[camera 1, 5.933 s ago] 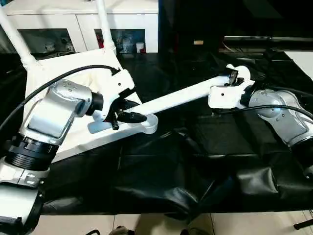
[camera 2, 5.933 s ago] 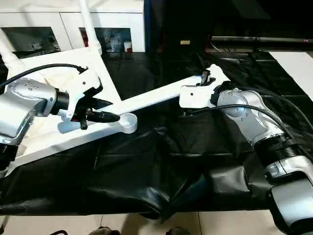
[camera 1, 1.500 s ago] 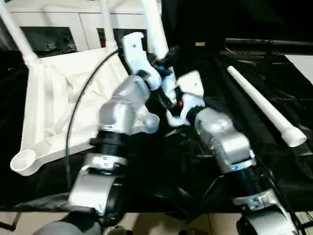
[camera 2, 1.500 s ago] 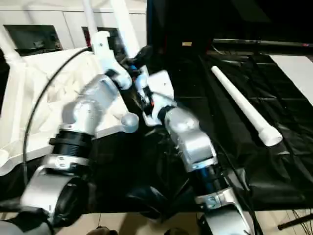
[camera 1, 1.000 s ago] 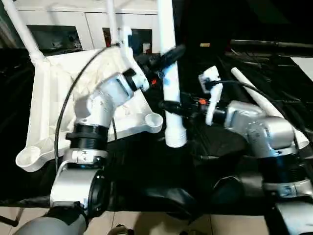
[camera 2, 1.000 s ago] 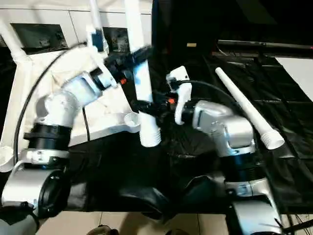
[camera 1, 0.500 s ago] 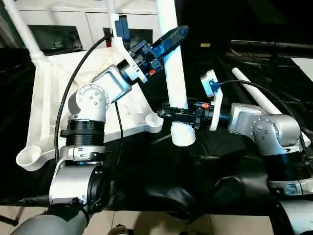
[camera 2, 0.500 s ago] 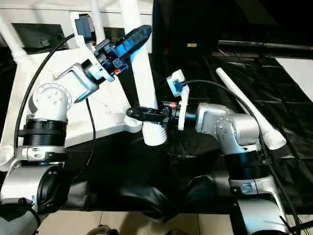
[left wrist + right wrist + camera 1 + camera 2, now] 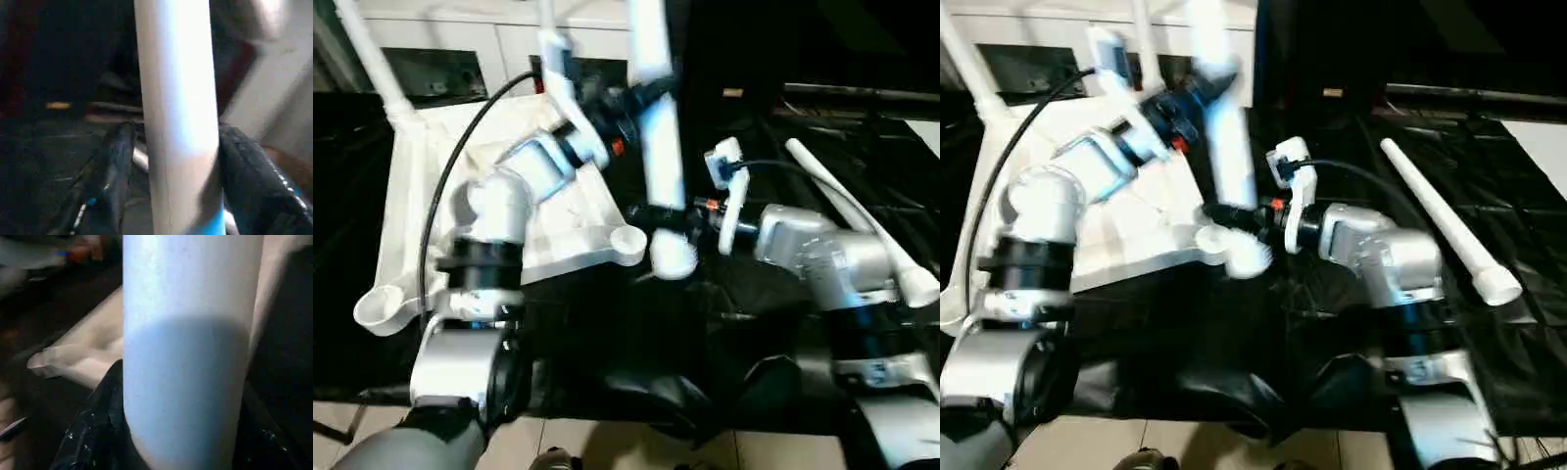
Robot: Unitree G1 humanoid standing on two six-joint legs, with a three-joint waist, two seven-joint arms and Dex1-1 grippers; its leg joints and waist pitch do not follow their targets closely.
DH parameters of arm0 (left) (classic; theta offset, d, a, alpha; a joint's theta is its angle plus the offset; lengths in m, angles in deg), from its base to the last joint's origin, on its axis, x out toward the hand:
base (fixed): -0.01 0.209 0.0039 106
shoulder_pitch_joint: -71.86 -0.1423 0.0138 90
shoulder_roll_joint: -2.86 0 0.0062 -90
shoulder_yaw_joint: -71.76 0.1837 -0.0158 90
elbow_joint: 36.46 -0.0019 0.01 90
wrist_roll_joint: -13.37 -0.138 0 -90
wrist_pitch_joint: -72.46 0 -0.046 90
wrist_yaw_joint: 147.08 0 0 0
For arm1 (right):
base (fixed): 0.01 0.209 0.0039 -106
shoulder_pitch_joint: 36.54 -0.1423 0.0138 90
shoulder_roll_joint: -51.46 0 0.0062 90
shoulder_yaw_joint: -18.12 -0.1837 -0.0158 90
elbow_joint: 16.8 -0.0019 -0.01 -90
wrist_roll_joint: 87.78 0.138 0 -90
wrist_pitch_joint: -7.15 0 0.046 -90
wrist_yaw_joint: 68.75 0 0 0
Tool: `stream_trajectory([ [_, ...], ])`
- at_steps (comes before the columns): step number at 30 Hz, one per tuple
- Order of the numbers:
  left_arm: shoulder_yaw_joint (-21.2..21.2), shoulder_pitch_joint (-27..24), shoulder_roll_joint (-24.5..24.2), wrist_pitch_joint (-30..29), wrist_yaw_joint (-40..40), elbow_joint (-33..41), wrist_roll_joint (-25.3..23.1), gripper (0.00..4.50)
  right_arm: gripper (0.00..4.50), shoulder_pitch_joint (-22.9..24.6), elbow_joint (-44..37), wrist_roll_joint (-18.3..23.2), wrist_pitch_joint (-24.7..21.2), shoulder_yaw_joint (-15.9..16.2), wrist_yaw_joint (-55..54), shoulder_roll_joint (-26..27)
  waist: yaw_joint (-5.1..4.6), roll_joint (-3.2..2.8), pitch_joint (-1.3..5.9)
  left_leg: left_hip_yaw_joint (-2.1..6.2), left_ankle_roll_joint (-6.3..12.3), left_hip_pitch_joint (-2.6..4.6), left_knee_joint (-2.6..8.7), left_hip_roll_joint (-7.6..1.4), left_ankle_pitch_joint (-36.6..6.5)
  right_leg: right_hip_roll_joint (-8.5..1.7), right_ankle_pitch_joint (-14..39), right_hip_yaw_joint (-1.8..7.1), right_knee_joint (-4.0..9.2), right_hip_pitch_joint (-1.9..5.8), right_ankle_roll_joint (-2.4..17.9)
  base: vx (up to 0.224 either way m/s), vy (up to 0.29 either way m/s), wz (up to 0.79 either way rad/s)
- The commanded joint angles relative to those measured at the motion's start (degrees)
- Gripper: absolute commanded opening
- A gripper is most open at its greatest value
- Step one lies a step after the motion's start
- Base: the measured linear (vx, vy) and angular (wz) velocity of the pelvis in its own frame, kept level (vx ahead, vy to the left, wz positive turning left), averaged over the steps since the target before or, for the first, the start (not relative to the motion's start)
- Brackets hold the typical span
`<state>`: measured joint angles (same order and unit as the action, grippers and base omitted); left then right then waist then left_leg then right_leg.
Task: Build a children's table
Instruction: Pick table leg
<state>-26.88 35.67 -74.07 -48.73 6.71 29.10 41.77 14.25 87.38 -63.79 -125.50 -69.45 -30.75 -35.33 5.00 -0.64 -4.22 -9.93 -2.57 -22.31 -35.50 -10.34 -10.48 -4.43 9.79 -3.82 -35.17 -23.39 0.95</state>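
Note:
The children's table lies upside down at the left, its ribbed top (image 9: 431, 196) on black cloth, with two legs (image 9: 372, 59) (image 9: 548, 24) standing in its far sockets. A third white leg (image 9: 656, 147) is held upright in the middle. My left gripper (image 9: 641, 98) is around its upper part. Lower down, my right gripper (image 9: 668, 211) is shut on it, the leg (image 9: 190, 357) pressed between the black fingers (image 9: 105, 421). The leg's wide lower end (image 9: 672, 259) hangs just right of the near corner socket (image 9: 628, 241). A fourth leg (image 9: 852, 220) lies at the right.
Crumpled black cloth (image 9: 656, 333) covers the work surface down to its front edge. A white cabinet (image 9: 460, 39) with glass doors stands behind the table top. A pale floor strip shows below the cloth.
The held leg's lower end has swung left, close to the near corner socket. My right gripper has tightened on it. Both arms shifted slightly and are blurred.

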Motion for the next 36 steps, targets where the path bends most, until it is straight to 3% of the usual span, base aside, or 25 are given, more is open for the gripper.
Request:
stream_trajectory([
  [1,1.8,-1.0,0.7,0.5,4.6,0.4,-3.0,3.09,1.88,-2.1,-1.3,-2.0,3.7,1.2,-2.9,1.1,-0.22,0.8,5.33,0.55,0.76,0.93,3.86,-2.25,-3.2,-3.72,6.8,2.54,3.32,3.72,11.4,0.0,0.0,0.0],
  [3,2.3,-1.1,1.0,0.4,5.3,0.4,-3.4,3.16,1.88,-2.2,-1.1,-2.8,4.3,1.6,-3.9,1.6,-0.26,0.87,5.32,0.49,1.26,0.88,3.82,-2.09,-3.2,-3.69,6.7,2.54,3.35,3.78,11.5,0.0,0.0,0.0],
  [8,0.2,-0.7,3.5,4.4,8.6,-1.3,-3.2,3.18,1.88,-2.9,-1.0,-10.4,9.4,7.2,-8.2,3.0,-0.45,0.63,5.14,0.49,0.6,1.03,3.91,-2.07,-5.2,-3.59,9.4,2.51,3.76,3.58,11.1,0.0,0.0,0.0],
  [9,-1.6,-0.2,3.7,4.8,9.9,-1.8,-2.4,2.89,1.88,-3.0,-0.8,-11.3,10.0,7.4,-9.1,3.3,-0.5,0.57,5.07,0.5,0.55,0.98,3.93,-2.05,-5.4,-3.56,9.6,2.51,3.82,3.53,11.0,0.0,0.0,0.0],
  [11,-4.9,0.6,4.2,5.3,13.0,-2.5,-1.2,2.82,1.88,-3.2,-0.4,-12.7,10.9,7.6,-10.9,3.8,-0.58,0.58,5.11,0.5,0.26,1.06,3.95,-2.04,-5.6,-3.53,9.1,2.53,3.74,3.53,11.2,0.0,0.0,0.0],
  [18,-5.0,-0.6,4.1,6.0,11.5,-0.6,0.2,2.05,1.88,-3.2,0.6,-14.3,12.8,8.4,-11.9,3.5,-0.45,0.52,5.17,0.51,1.37,1.04,3.91,-2.1,-5.3,-3.53,6.9,2.56,3.52,3.51,12.0,0.0,0.0,0.0],
  [21,-4.9,-1.0,4.4,5.9,10.1,0.0,0.9,1.94,1.88,-3.1,0.8,-14.9,14.0,8.1,-11.8,3.9,-0.48,0.45,5.14,0.51,1.4,1.06,3.93,-2.11,-5.6,-3.53,7.1,2.58,3.51,3.57,11.9,0.0,0.0,0.0],
  [22,-4.8,-1.2,4.4,6.1,8.8,0.5,1.2,1.86,2.44,-3.0,0.5,-12.8,14.0,6.4,-10.7,4.8,-0.49,0.33,5.14,0.54,1.45,1.08,3.93,-2.12,-5.6,-3.52,7.0,2.58,3.5,3.56,12.0,0.0,0.0,0.0],
  [24,-4.2,-1.5,4.0,5.6,6.6,1.2,1.6,1.85,2.58,-3.0,-0.2,-10.8,13.0,5.1,-9.1,5.2,-0.55,0.14,5.13,0.54,1.6,1.11,3.97,-2.13,-6.3,-3.53,7.2,2.59,3.6,3.54,12.1,0.0,0.0,0.0],
  [27,-2.5,-1.7,2.0,4.1,1.2,1.7,2.1,1.84,2.84,-2.8,-1.5,-6.4,8.0,3.4,-5.2,4.5,-0.63,0.14,5.14,0.58,2.05,1.22,4.04,-2.12,-6.5,-3.36,6.5,2.54,3.53,3.63,12.5,0.0,0.0,0.0],
  [33,1.3,-1.8,-5.1,-4.3,-14.7,3.9,6.8,1.83,3.07,-0.3,-6.1,0.4,-0.2,4.9,10.1,-3.8,-0.15,-0.04,5.12,0.58,1.95,1.36,4.0,-2.18,-6.4,-3.45,5.6,2.54,3.18,3.75,13.5,0.0,0.0,0.0],
  [36,2.7,-2.3,-9.1,-10.1,-23.2,6.8,10.5,1.83,3.07,1.7,-9.6,3.7,-1.8,6.6,18.3,-7.8,0.14,-0.19,5.18,0.58,2.13,1.3,3.92,-2.31,-5.9,-3.48,4.6,2.52,2.89,3.89,14.1,0.0,0.0,0.0],
])
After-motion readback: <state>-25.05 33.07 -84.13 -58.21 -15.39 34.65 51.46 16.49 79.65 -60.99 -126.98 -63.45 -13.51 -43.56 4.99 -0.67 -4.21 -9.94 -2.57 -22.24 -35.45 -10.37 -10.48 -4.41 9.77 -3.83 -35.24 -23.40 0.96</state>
